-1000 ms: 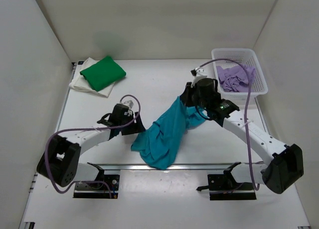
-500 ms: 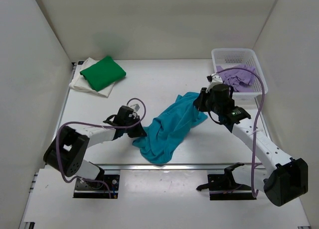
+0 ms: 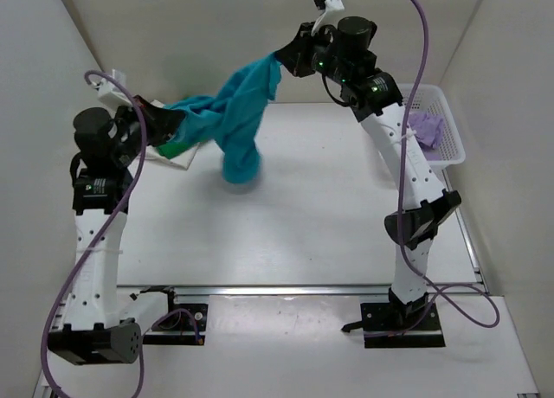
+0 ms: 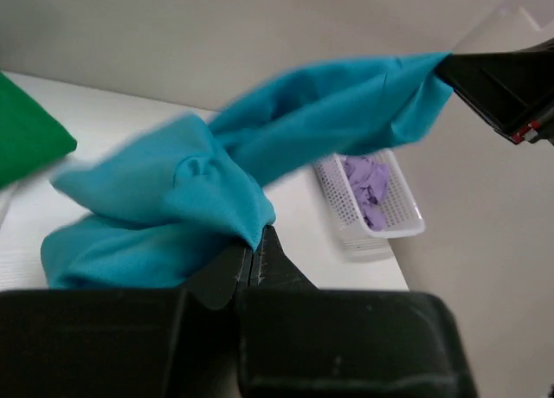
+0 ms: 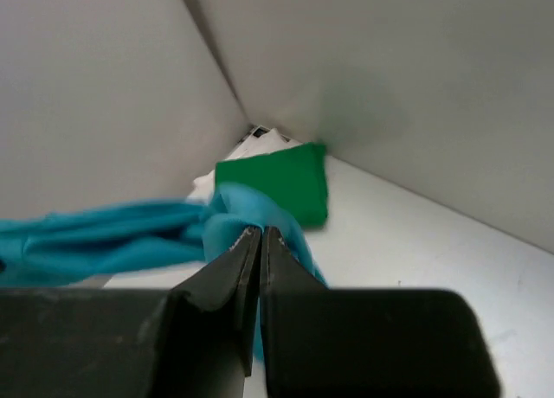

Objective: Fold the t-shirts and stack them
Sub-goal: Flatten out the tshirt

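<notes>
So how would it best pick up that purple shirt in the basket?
Probably from straight above, pinching a raised fold of the purple shirt. It lies crumpled inside the basket, whose walls block any approach from the side.

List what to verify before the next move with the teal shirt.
1. Grip of left tool on teal shirt: ok, shut on it.
2. Grip of right tool on its other end: ok.
3. Cloth spread flat between them: not ok, bunched and sagging.
4. Hanging end off the table: cannot tell, blurred.
5. The green shirt folded at back left: ok.
6. The lilac shirt in basket: ok.
</notes>
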